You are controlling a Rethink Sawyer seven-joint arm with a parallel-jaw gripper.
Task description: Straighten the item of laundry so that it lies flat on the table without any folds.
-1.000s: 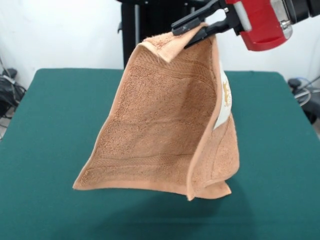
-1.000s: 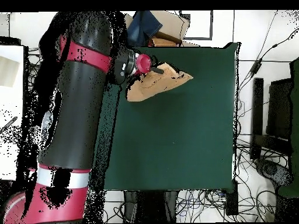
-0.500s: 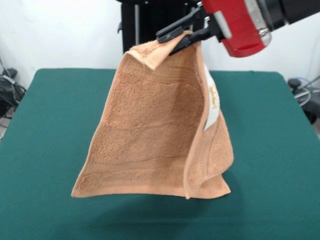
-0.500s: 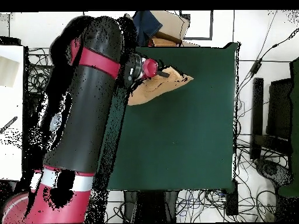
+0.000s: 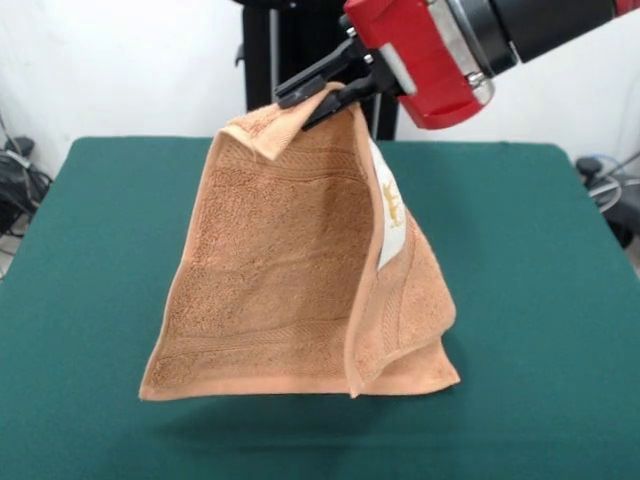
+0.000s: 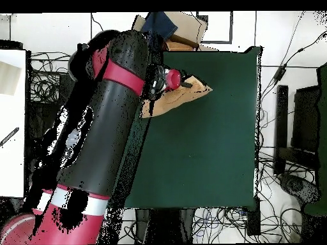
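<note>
Front view: jaws of the gripper [image 5: 318, 95] pinched tight on one top corner of the towel [image 5: 290, 260], high above the tabletop [image 5: 540, 300]. Hangs as a tan drape, spread wide at the bottom toward the left, with the right side doubled over in a long vertical fold. White tag [image 5: 390, 215] showing at that fold, just under the gripped corner. Lower hem floating clear of the green cloth, shadow visible beneath.

Overhead view: towel [image 6: 169, 102] bunched at the far left part of the tabletop [image 6: 211, 153], under the red wrist of the arm [image 6: 108, 127]; gripper [image 6: 187, 83] over its upper edge. Hard to tell folds from here.

Handling, as a judgement: light, limp terry, no stiffness, clinging to itself where doubled; not slippery, not fragile. Single-corner hold lets the rest sag and fold. Best taken at a hem corner, then dragged low across the cloth so the trailing edge lays out flat.
</note>
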